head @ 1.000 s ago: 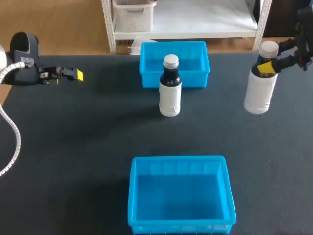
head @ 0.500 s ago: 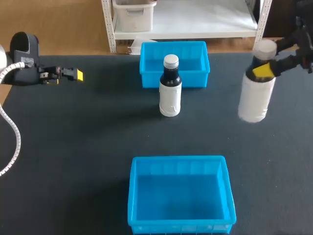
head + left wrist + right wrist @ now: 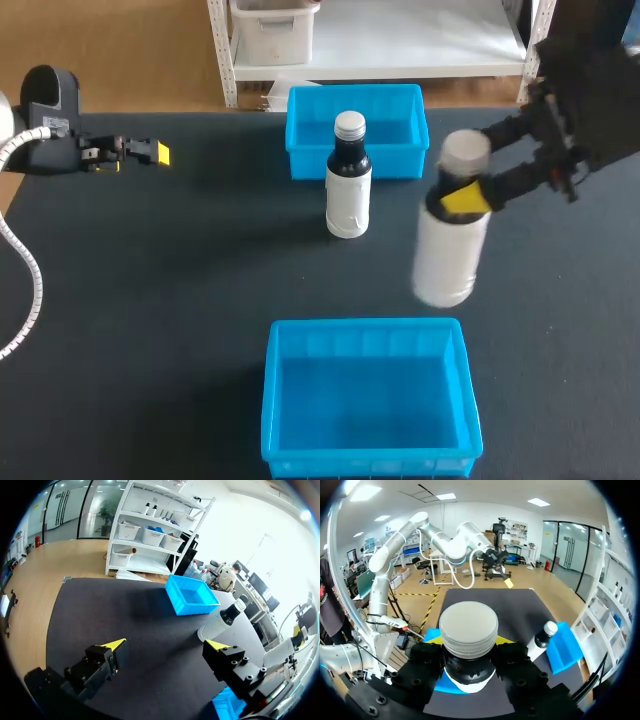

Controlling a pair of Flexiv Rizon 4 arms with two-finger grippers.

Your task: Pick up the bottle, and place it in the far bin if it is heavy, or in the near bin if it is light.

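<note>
A white bottle [image 3: 446, 258] with a pale cap hangs above the table, just beyond the near blue bin's [image 3: 463, 400] far right corner. My right gripper [image 3: 465, 197] is shut on its dark neck; in the right wrist view the cap [image 3: 469, 629] fills the space between the fingers [image 3: 426, 655]. A second bottle [image 3: 348, 192], dark with a white label, stands upright in front of the far blue bin [image 3: 357, 155]. My left gripper [image 3: 150, 152] stays at the table's far left, open and holding nothing [image 3: 167, 643].
The standing bottle [image 3: 221, 623] and the far bin [image 3: 192, 596] lie ahead of my left gripper, with bare black mat between. The near bin sits at the table's front edge, nothing in it.
My right arm has carried the white bottle leftward and nearer, from the table's far right to just beyond the near bin. The left arm and the standing bottle have not moved.
</note>
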